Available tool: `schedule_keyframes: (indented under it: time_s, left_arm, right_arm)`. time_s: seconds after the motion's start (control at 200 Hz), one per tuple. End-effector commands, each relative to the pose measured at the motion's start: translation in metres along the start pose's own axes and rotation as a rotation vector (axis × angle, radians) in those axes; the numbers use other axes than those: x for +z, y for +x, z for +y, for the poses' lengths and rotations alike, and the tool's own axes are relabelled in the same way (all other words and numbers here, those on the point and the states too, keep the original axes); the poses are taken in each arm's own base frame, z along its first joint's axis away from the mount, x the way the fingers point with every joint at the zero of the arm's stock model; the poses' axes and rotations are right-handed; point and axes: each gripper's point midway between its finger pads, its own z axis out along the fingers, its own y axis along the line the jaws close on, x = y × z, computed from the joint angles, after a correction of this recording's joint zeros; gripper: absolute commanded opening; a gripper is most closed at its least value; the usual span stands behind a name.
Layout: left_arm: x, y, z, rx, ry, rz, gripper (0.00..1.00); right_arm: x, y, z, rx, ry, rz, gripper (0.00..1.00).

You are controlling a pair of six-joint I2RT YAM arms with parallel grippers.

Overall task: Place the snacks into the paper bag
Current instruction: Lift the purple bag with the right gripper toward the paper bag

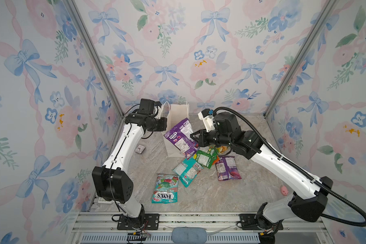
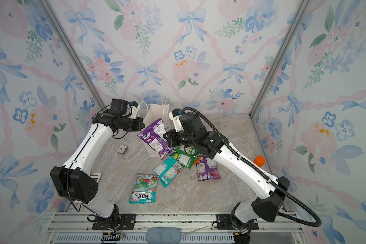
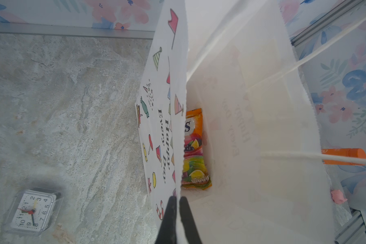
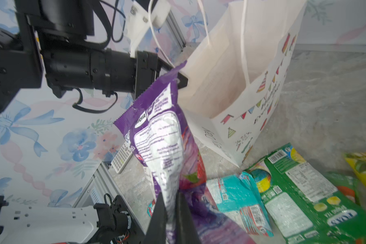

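The left gripper was seen pinched shut on the rim of the paper bag, with one finger set outside the printed wall and the other inside; the bag was stood upright near the back of the table, its mouth open. An orange FOX'S Fruits packet was seen lying at the bottom of the bag, against the printed wall (part of its logo was hidden by the rim).

The right gripper was closed tight on one long side of a purple FOX'S packet; the packet was held off the table, tilted, one end raised level with the bag's rim and just beside the left gripper's fingers. In both top views the packet was laid across the bag's front face, outside the mouth; whether paper and packet were touching could not be told.

Six more packets were seen lying on the table in front of the bag. A green packet, an orange and green one mostly hidden under it, a yellow chip bag and a teal packet were overlapped in a loose heap beneath the right gripper; a second purple packet was placed just beside them; a second teal packet, marked MINT BLOSSOM, was set nearer the front edge.
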Motion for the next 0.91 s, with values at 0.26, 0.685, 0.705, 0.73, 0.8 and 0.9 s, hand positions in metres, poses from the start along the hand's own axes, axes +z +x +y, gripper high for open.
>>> schedule_keyframes:
  time_s: [0.26,0.685,0.705,0.73,0.8,0.9]
  left_arm:
    - [-0.009,-0.005,-0.007,-0.003,0.037,-0.031,0.0]
    - [-0.018,-0.008,-0.014,0.004,0.063,-0.054,0.0]
    - [-0.018,-0.008,-0.015,0.005,0.065,-0.054,0.0]
    - [-0.018,-0.008,-0.015,0.002,0.067,-0.055,0.0]
    - [-0.018,-0.008,-0.015,0.001,0.069,-0.054,0.0]
    - [-0.019,-0.009,-0.016,-0.001,0.07,-0.059,0.0]
  right_arm:
    - [0.003,-0.104,0.018,0.082,-0.104,-0.309,0.0]
    - [0.019,-0.153,0.006,0.156,-0.06,-0.47,0.0]
    - [0.021,-0.155,0.007,0.159,-0.064,-0.472,0.0]
    - [0.024,-0.157,0.008,0.163,-0.069,-0.475,0.0]
    - [0.032,-0.162,0.01,0.171,-0.077,-0.481,0.0]
    - [0.042,-0.169,0.013,0.185,-0.087,-0.493,0.0]
